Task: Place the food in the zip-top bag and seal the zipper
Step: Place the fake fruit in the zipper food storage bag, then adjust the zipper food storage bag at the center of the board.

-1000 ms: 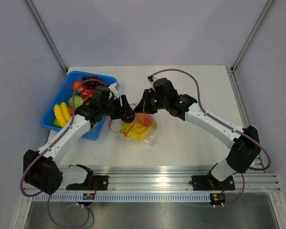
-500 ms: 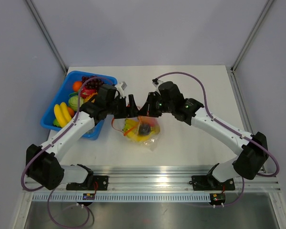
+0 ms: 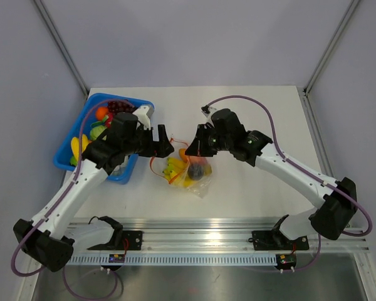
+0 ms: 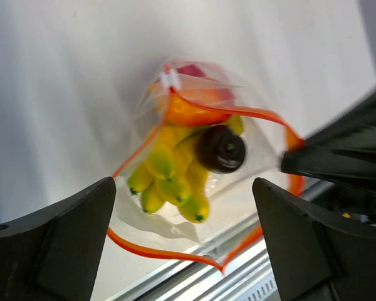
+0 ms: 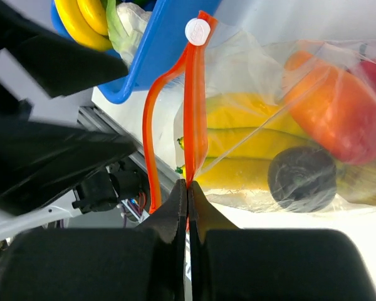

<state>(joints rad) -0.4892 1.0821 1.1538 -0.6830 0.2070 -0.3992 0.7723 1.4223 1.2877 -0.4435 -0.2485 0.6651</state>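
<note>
The clear zip-top bag hangs from my right gripper, its mouth gaping. Inside are yellow bananas, an orange piece, a red piece and a dark round piece. The red-orange zipper loops open around the mouth, with its white slider at one end. My right gripper is shut on the zipper strip at the bag's right side. My left gripper is open and empty just left of the bag's mouth, looking into it.
The blue tray stands at the left with more toy fruit, among them bananas and grapes. Its corner shows in the right wrist view. The aluminium rail runs along the near table edge.
The left gripper has drawn back from the bag's mouth to the left. A dark round piece now lies in the bag. The right gripper has shifted slightly right, still pinching the strip.
</note>
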